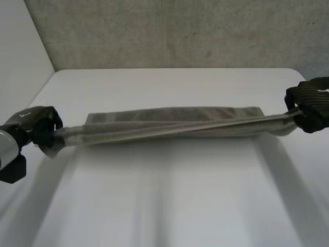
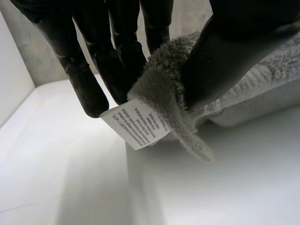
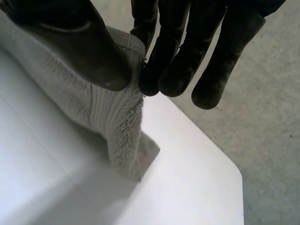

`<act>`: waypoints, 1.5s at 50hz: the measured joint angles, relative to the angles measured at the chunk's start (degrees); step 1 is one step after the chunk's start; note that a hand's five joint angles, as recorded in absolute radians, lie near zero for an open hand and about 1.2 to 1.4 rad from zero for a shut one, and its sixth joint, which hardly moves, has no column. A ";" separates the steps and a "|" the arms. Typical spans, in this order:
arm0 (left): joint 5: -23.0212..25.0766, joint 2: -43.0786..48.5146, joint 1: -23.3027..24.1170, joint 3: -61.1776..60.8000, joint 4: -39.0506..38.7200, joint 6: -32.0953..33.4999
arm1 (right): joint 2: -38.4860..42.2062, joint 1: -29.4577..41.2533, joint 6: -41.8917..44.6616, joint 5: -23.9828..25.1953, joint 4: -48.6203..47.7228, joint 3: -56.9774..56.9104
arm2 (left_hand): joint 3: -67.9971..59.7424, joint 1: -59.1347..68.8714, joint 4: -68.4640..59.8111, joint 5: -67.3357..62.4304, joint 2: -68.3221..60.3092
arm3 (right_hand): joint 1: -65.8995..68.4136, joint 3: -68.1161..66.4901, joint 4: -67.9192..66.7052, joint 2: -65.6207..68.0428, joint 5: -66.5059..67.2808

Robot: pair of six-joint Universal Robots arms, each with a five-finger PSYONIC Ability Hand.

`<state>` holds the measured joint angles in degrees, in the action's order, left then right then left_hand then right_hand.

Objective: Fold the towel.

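Head view: the towel (image 1: 175, 123), partly lifted off the table (image 1: 169, 206), could slip free if pulled tighter. The left hand (image 1: 38, 128) pinches its nine o'clock end, the right hand (image 1: 311, 105) its three o'clock end. Left wrist view: the grip clamps a corner beside the label (image 2: 136, 124). Right wrist view: the pinch sits at the very edge.

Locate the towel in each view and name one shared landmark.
Head view: towel stretched between left hand and right hand.
Left wrist view: towel end with white label, pinched by the left hand.
Right wrist view: towel end pinched by the right hand.
Shared landmark: the white table.
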<state>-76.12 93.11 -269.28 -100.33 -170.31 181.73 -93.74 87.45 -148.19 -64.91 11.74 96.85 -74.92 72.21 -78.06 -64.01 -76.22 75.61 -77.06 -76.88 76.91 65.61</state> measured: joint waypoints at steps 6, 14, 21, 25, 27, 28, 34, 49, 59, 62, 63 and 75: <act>1.83 -2.27 0.34 -0.44 0.73 -0.12 | -2.33 -2.16 -0.56 4.71 1.05 0.63 | 2.11 -0.33 5.04 0.67 3.08 | 0.00 0.00 0.00 0.00 0.68; 2.58 10.55 2.14 7.14 -0.09 -0.31 | 9.55 -0.60 -2.82 2.48 -5.23 -4.56 | 10.93 -7.78 14.12 9.57 12.20 | 0.00 0.00 0.00 0.00 0.68; 2.12 24.89 3.94 20.32 -0.15 -1.25 | 23.19 4.31 -5.27 -5.30 -7.96 -14.78 | 14.26 -11.80 17.75 13.26 15.78 | 0.00 0.01 0.00 0.00 0.68; 1.85 32.28 4.62 29.22 0.26 -3.00 | 30.09 6.71 -6.97 -9.65 -8.54 -21.17 | 17.05 -14.85 20.44 16.16 18.73 | 0.00 0.02 0.00 0.00 0.68; 1.54 35.60 5.05 33.68 0.76 -3.93 | 32.98 7.63 -7.99 -11.42 -9.00 -23.97 | 18.80 -16.67 22.23 18.14 20.38 | 0.00 0.02 0.00 0.00 0.68; 1.41 36.45 5.18 34.84 0.87 -4.16 | 33.85 7.91 -8.31 -11.96 -9.21 -24.82 | 19.16 -17.13 22.59 18.54 20.76 | 0.00 0.01 0.00 0.00 0.68; -0.70 43.48 6.31 44.85 2.48 -5.43 | 39.69 10.21 -10.19 -15.67 -11.47 -30.46 | 33.03 -31.13 36.37 33.19 34.56 | 0.00 0.02 0.00 0.00 0.68; -2.38 49.06 7.22 53.26 3.08 -7.53 | 47.73 14.80 -10.64 -22.47 -15.13 -41.27 | 61.01 -58.11 63.87 60.93 62.36 | -61.75 62.91 62.35 -62.34 -62.35; -1.85 41.47 6.18 50.39 3.10 -9.22 | 43.26 14.99 -10.62 -22.90 -14.48 -41.94 | 61.01 -58.11 63.87 60.93 62.36 | -62.02 62.91 62.35 -62.34 -62.34; -1.40 38.63 5.90 48.00 3.07 -9.05 | 41.59 14.77 -10.46 -22.65 -13.79 -40.54 | 61.01 -58.11 63.86 60.93 62.36 | -62.05 62.92 62.35 -62.34 -62.35; -1.20 37.64 5.81 46.97 3.07 -8.95 | 40.98 14.70 -10.39 -22.52 -13.48 -39.90 | 61.01 -58.11 63.87 60.93 62.36 | -62.09 62.92 62.35 -62.34 -62.35; 4.64 29.69 6.53 30.42 2.80 -1.52 | 32.42 14.03 -4.54 -16.13 -5.37 -26.66 | 60.53 -57.64 63.44 60.17 61.85 | -59.62 60.91 60.37 -60.46 -59.86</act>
<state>-71.48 122.80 -262.75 -69.91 -167.51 180.21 -61.32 101.48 -152.73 -81.05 6.36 70.19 -14.39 14.58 -14.63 -3.83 -14.37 15.99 -16.15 -16.51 16.44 5.75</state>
